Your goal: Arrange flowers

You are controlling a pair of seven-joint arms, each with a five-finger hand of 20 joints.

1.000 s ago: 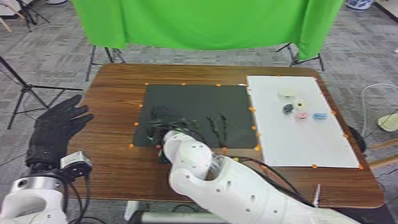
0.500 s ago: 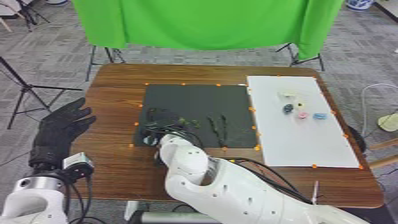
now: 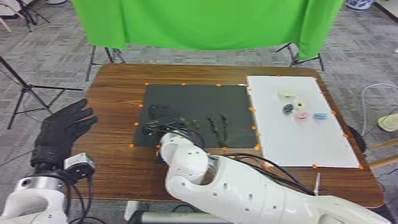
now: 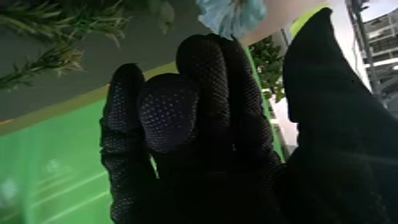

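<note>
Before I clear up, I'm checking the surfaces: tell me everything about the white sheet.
The white sheet is a smooth-looking long rectangle lying flat on the right of the brown table, beside the dark mat. Small orange markers dot its edges. Small pink, blue, dark and pale pieces rest on its farther half.

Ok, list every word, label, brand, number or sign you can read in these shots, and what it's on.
No readable text.
Black mat, white sheet: no lettering I can make out.
Orange marks along their edges: small dots, no characters legible.
Small white box by the left arm: any print is too small to read.
Gloves on the left hand and right hand: no legible label.
</note>
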